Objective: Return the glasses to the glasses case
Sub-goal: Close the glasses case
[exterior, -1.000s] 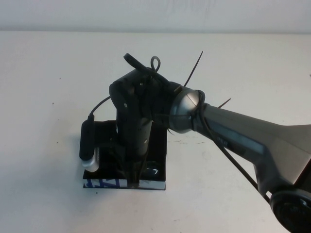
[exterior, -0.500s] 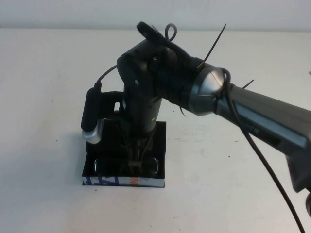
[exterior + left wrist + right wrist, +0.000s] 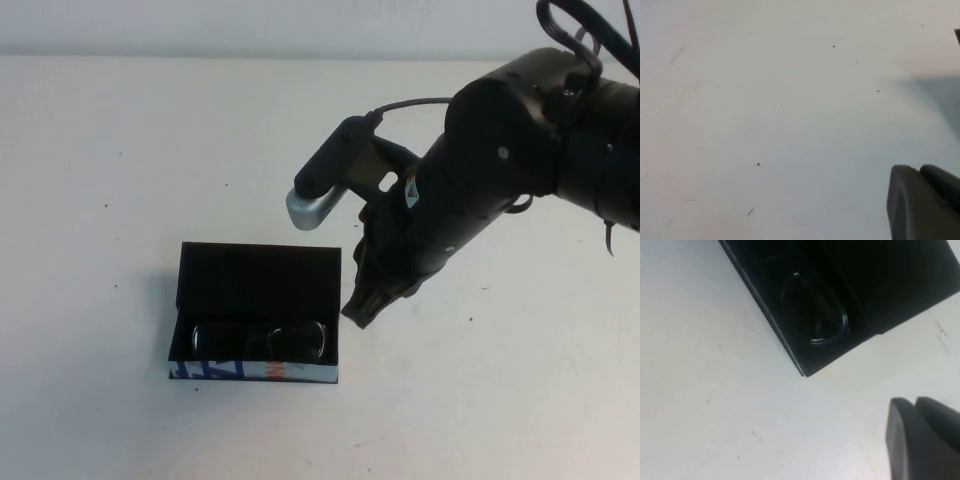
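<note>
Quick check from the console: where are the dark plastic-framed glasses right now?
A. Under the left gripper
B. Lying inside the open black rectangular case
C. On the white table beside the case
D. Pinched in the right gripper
B: the dark plastic-framed glasses lie inside the open black rectangular case, lid up; the right gripper hangs beside the case holding nothing, and the left gripper sees only bare white table.

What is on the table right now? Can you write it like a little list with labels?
glasses: lying inside the box, lenses toward the front
glasses case: open, lid tipped back, blue printed front side
right hand: in the air just right of the case, holding nothing, fingers together
left hand: seen only in its own wrist view, over bare table
table: white, a few tiny specks
lid closed yet: no
</note>
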Tool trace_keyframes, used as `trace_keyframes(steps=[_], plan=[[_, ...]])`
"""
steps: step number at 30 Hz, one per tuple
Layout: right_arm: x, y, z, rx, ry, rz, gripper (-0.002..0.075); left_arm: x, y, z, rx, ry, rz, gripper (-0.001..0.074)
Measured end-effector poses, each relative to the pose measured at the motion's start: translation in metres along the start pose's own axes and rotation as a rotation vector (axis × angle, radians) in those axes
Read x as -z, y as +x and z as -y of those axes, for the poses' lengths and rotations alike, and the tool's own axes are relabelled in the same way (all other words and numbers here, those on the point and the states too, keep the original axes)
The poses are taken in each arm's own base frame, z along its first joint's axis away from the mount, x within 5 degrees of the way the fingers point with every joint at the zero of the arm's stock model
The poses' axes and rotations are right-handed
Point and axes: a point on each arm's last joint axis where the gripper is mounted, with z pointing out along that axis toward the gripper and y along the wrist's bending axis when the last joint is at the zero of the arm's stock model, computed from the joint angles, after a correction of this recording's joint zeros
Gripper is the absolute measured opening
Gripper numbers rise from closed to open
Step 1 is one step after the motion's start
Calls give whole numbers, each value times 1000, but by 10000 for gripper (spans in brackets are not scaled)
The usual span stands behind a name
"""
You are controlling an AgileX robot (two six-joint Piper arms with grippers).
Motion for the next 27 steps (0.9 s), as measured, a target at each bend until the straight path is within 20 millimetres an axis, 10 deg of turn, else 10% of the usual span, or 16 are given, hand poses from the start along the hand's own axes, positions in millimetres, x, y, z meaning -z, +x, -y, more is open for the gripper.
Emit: trace_keyframes(steps=[20,27], plan=[[-1,-7,1,-53,-12,104,-11,0,-3,1,5,6,35,0],[-1,-8,-1,-66,-28,111,-11,2,-17,4,296,76,184,0]])
